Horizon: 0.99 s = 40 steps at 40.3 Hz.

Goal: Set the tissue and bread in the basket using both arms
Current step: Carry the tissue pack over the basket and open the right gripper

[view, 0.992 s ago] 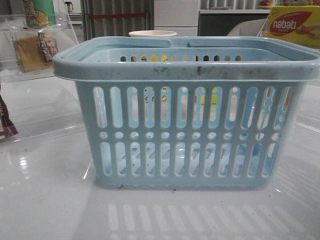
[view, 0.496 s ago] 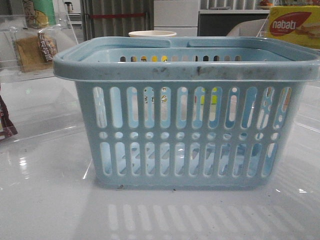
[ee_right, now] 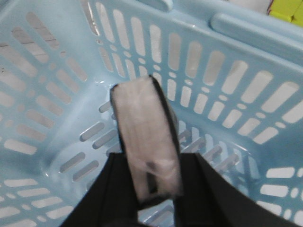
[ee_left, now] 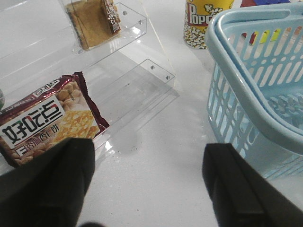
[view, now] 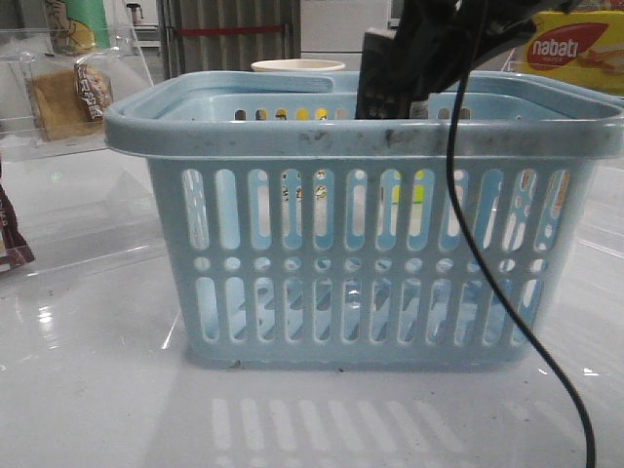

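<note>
The light-blue basket stands mid-table; it also shows in the left wrist view and the right wrist view. My right gripper is shut on the tissue, a dark-edged pack with a pale face, held over the inside of the basket. In the front view the pack hangs in the basket's mouth. The bread in its clear wrapper stands on the acrylic shelf at the back left. My left gripper is open and empty above the table, left of the basket.
A maroon snack packet lies on the clear acrylic shelf near my left fingers. A popcorn cup stands behind the basket. A yellow nabati box is at the back right. A black cable hangs in front of the basket.
My right arm has come into the front view with its cable and the tissue pack, now in the basket's mouth. Basket, bread and snack packet have not moved.
</note>
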Tool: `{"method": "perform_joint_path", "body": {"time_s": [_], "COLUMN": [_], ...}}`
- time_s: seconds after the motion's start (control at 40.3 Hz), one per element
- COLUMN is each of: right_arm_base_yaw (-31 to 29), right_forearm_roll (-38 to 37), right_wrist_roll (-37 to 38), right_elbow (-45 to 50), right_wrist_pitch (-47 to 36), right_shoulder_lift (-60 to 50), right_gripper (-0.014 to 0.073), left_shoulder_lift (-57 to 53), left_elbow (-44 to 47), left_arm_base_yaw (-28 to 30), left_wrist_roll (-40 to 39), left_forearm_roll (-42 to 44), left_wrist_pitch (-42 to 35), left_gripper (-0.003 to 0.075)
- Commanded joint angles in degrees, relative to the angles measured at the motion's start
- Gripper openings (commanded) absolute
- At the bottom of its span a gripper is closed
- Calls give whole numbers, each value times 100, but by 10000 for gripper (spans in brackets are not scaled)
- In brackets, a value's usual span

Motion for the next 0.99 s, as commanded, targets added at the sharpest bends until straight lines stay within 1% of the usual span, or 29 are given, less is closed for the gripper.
{"method": "perform_joint_path", "body": {"time_s": [0.0, 0.025, 0.074, 0.099, 0.198, 0.248, 0.298, 0.471, 0.595, 0.769, 0.967], "right_arm_base_yaw": [1, 1, 1, 1, 1, 1, 1, 1, 7, 11, 11], "right_forearm_roll": [136, 136, 136, 136, 136, 136, 129, 98, 98, 98, 98], "right_wrist_roll": [-10, -10, -10, -10, -10, -10, -10, -34, -286, -523, -775], "right_elbow": [-151, -151, -151, -151, -151, -151, -151, -151, -127, 150, 835], "right_wrist_pitch": [-525, -538, -566, -566, -566, -566, -566, -494, -302, 24, 193], "right_shoulder_lift": [-59, -29, -2, 5, 5, 5, -1, -207, -617, -1512, -2680], "right_gripper": [211, 215, 250, 276, 428, 486, 512, 510, 510, 510, 510], "left_shoulder_lift": [4, 4, 4, 4, 4, 4, 4, 4, 4, 4, 4], "left_elbow": [-176, -176, -176, -176, -176, -176, -176, -176, -176, -176, -176], "left_arm_base_yaw": [-40, -40, -40, -40, -40, -40, -40, -40, -40, -40, -40], "left_wrist_roll": [-12, -12, -12, -12, -12, -12, -12, -12, -12, -12, -12], "left_forearm_roll": [-50, -50, -50, -50, -50, -50, -50, -50, -50, -50, -50], "left_wrist_pitch": [-469, -469, -469, -469, -469, -469, -469, -469, -469, -469, -469], "left_gripper": [527, 527, 527, 527, 527, 527, 527, 527, 527, 527, 527]}}
